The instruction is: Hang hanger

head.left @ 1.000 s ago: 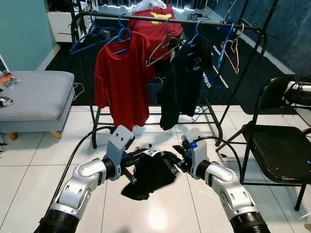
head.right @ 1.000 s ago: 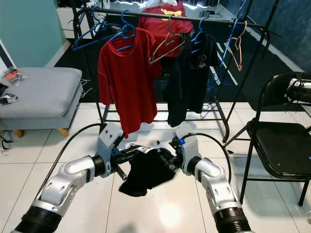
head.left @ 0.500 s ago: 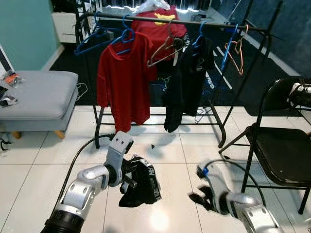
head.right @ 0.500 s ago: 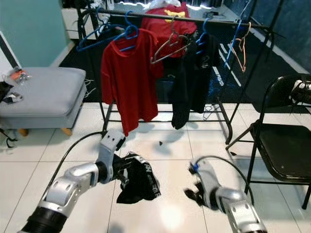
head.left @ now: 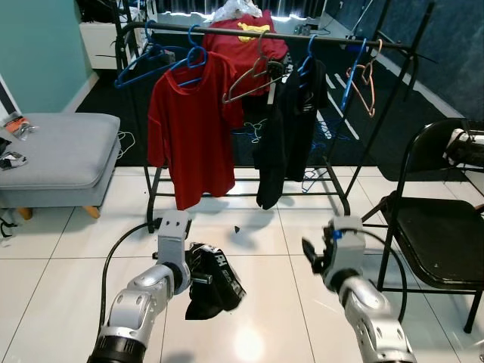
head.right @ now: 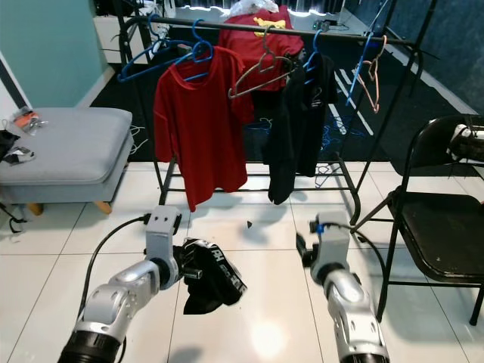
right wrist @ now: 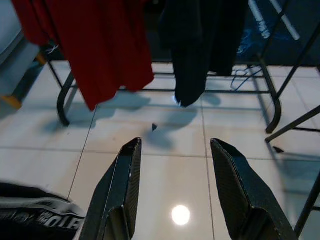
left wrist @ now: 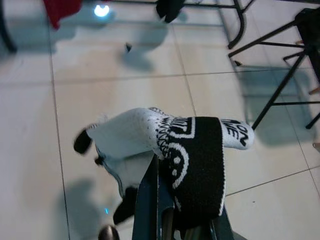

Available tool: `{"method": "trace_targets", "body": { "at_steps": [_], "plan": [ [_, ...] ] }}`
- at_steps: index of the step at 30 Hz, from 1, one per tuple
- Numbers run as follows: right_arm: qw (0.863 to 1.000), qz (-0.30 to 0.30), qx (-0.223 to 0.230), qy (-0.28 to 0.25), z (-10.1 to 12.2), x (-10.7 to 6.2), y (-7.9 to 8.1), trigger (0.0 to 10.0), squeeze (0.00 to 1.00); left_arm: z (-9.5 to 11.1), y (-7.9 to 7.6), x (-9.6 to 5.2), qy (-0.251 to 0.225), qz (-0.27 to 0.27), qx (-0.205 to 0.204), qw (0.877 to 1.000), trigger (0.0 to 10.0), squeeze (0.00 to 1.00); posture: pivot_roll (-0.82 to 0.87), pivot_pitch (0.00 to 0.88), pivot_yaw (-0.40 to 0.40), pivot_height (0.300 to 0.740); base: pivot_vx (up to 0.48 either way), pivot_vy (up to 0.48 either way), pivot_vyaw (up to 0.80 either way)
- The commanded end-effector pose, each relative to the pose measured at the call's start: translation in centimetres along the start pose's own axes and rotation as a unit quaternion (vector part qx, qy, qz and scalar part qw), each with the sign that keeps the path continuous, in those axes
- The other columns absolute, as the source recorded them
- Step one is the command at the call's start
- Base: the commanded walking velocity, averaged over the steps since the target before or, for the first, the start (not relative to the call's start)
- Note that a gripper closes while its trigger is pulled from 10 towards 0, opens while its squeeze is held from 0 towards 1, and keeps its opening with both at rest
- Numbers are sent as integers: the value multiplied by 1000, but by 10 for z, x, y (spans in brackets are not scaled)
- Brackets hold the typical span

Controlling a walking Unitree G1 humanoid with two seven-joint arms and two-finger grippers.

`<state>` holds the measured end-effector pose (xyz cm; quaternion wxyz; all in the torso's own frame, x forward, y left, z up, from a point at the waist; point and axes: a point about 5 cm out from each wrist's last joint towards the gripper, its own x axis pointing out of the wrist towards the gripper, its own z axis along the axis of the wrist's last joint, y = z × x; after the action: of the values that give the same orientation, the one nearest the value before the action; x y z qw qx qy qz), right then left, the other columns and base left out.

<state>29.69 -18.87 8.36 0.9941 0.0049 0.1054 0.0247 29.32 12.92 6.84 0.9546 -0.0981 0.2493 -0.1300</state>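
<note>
Left end effector gripping bunched black garment, hanger hidden, right end effector spread wide

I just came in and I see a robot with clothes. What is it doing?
The robot stands before a clothes rack with shirts on hangers. Its left end effector is shut on a black garment with white lettering, holding it bunched above the tiled floor. Its right end effector is open and holds nothing, raised toward the rack. A black folding chair stands on the right, a grey ottoman on the left.
</note>
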Motion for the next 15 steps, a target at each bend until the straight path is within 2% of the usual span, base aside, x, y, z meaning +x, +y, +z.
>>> {"method": "trace_targets", "body": {
  "at_steps": [1, 2, 5, 7, 8, 11, 13, 15],
  "plan": [
    [1000, -10, 15, 9, -5, -1, -2, 10000, 0, -3, 2, -2, 7, 16, -37, 999, 10000, 0, -120, 67, -50, 740, 0, 0, 0],
    [1000, -9, 17, 3, -1, 0, 0, 10000, 0, -3, 4, -3, 9, 25, -60, 998, 10000, 0, -118, 68, -50, 740, 0, 0, 0],
    [1000, 0, 25, -4, 3, 3, 2, 10000, 0, 10, 4, -6, -37, 38, -27, 998, 10000, 0, -107, 69, -57, 740, 0, 0, 0],
    [1000, 0, 26, -6, 2, 4, 2, 10000, 0, 13, 3, -6, -48, 37, -21, 998, 10000, 0, -107, 69, -57, 740, 0, 0, 0],
    [1000, 1, 26, -7, 2, 5, 3, 10000, 0, 18, 3, -5, -71, 44, -5, 996, 10000, 0, -108, 69, -55, 740, 0, 0, 0],
    [1000, 5, 26, -16, 3, 7, 8, 10000, 0, 24, 0, -4, -88, 43, 7, 995, 10000, 0, -111, 62, -51, 740, 0, 0, 0],
    [999, 6, 27, -19, 4, 8, 9, 10000, 0, 26, 0, -3, -94, 49, 9, 994, 10000, 0, -111, 62, -51, 740, 0, 0, 0],
    [999, 9, 32, -20, 3, 9, 13, 10000, 0, 29, -5, -4, -99, 45, -10, 994, 10000, 0, -103, 56, -48, 740, 0, 0, 0]
  ]
}}
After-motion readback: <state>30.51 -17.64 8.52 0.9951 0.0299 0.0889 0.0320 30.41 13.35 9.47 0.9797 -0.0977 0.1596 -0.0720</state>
